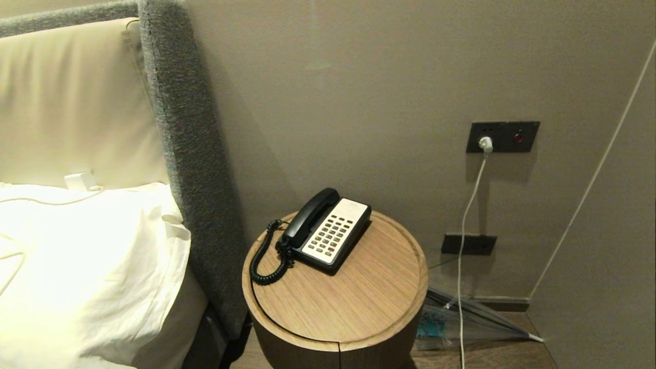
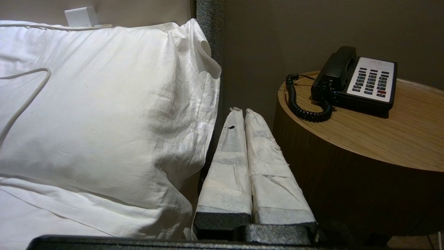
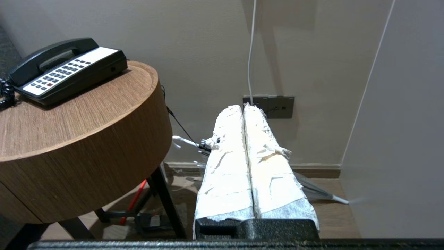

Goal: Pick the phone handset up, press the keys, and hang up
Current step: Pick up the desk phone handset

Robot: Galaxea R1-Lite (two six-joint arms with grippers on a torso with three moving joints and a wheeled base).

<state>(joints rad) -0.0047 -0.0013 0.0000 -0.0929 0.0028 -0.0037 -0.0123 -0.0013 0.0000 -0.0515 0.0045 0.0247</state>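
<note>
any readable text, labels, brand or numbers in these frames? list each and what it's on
None legible.
Phone base keypad: key markings too small to read.
Top of the phone base faceplate: faint print, blurred.
Phone handset: no marking visible.
Wall socket panel: no text, only a red dot.
White charger above the pillow: no label visible.
</note>
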